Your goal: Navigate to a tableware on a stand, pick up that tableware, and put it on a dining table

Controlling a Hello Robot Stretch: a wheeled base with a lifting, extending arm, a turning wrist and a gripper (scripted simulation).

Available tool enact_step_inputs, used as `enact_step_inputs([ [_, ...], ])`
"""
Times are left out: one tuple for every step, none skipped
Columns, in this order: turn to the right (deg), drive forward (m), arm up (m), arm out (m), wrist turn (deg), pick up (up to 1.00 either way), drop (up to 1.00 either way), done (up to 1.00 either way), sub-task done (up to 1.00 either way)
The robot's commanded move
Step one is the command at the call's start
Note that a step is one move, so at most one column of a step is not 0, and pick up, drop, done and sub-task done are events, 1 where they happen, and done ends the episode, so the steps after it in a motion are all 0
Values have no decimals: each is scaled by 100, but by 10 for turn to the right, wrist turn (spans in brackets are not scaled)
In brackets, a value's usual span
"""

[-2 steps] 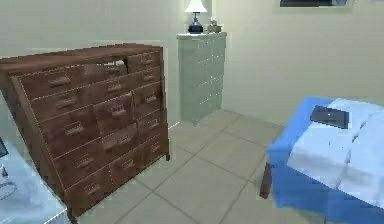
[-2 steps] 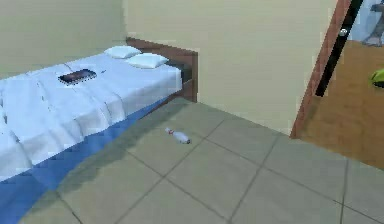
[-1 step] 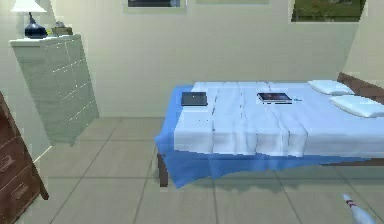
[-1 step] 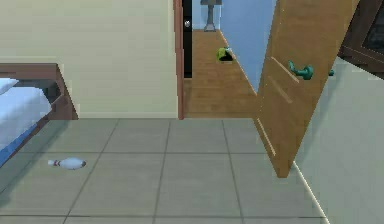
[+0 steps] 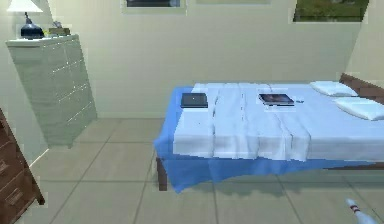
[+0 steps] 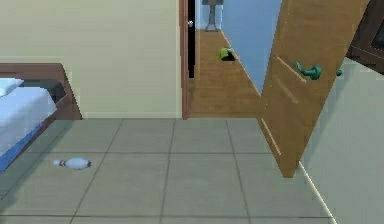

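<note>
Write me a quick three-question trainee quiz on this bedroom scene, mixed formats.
1. True or false: the wooden door in the arm side view is closed.
2. Multiple choice: what stands on top of the pale chest of drawers at the forward view's left? A) a lamp B) a potted plant C) a stack of plates
3. Fill in: the two dark flat items lie on the ___.

Key
1. False: it stands open, with a hallway beyond it.
2. A.
3. bed, on its white cover.
</note>
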Motion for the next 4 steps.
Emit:
enact_step_inputs([
  [-450, 0, 0, 0, 0, 0, 0, 0, 0],
  [-240, 0, 0, 0, 0, 0, 0, 0, 0],
  [0, 30, 0, 0, 0, 0, 0, 0, 0],
  [-450, 0, 0, 0, 0, 0, 0, 0, 0],
])
